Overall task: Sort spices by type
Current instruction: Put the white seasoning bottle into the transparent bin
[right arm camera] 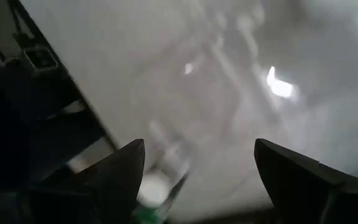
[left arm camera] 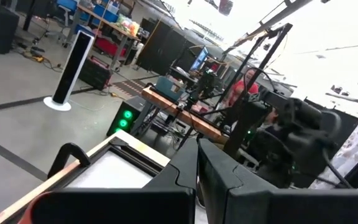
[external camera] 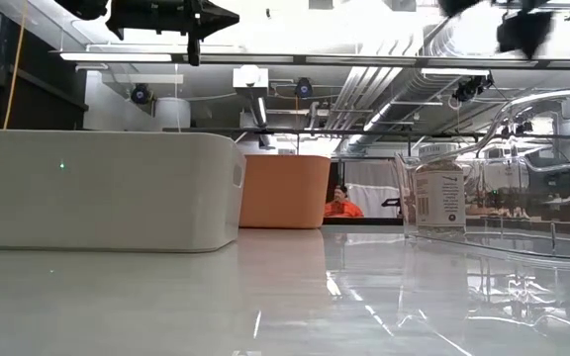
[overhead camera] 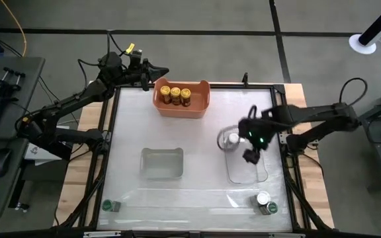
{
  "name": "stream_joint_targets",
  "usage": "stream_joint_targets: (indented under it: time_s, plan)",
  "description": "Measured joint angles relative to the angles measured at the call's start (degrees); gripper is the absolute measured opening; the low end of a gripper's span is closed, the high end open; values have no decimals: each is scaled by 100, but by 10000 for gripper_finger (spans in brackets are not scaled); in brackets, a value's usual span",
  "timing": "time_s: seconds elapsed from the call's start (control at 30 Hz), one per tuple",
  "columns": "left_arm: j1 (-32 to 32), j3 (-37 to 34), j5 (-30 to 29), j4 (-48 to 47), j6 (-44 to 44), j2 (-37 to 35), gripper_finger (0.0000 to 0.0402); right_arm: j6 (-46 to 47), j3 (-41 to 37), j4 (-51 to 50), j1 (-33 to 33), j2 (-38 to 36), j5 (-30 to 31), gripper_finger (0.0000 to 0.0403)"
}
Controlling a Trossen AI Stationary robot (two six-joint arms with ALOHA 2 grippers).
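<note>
Three yellow-lidded jars (overhead camera: 175,94) stand in the orange tub (overhead camera: 200,109) at the table's far side. One silver-white-lidded jar (overhead camera: 232,139) stands in the clear tub (overhead camera: 260,175) on the right; it also shows in the low view as the jar (external camera: 439,198). A green-lidded jar (overhead camera: 108,206) stands near the near left corner. A silver-white-lidded jar (overhead camera: 263,198) and a green-lidded jar (overhead camera: 270,209) stand together near the near right corner. My right gripper (overhead camera: 251,149) hangs open and empty above the right clear tub. My left gripper (overhead camera: 161,71) is shut, raised beside the orange tub's far left corner.
An opaque grey tub (overhead camera: 161,162) sits near the table's middle, left of the right one. A raised frame (overhead camera: 111,132) runs around the table. A person in orange (external camera: 341,206) is far behind the table. Bare table lies between the tubs and the near edge.
</note>
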Motion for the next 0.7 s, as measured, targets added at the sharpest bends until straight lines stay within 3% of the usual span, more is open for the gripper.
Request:
stream_joint_targets:
  time_s: [0.2,0.37,0.53,0.7]
  plan:
    - [-1,0,8,1,-4,0,0,2756,-509,69,1384,6,-544,299]
    - [1,0,17,-1,-148,0,0,4755,-1353,1320,2415,57,-1222,299]
    - [-1,0,41,0,-148,0,0,5721,-2033,2547,2913,61,-1184,299]
    - [-1,0,43,-1,-148,0,0,6137,-2151,2714,3028,60,-737,299]
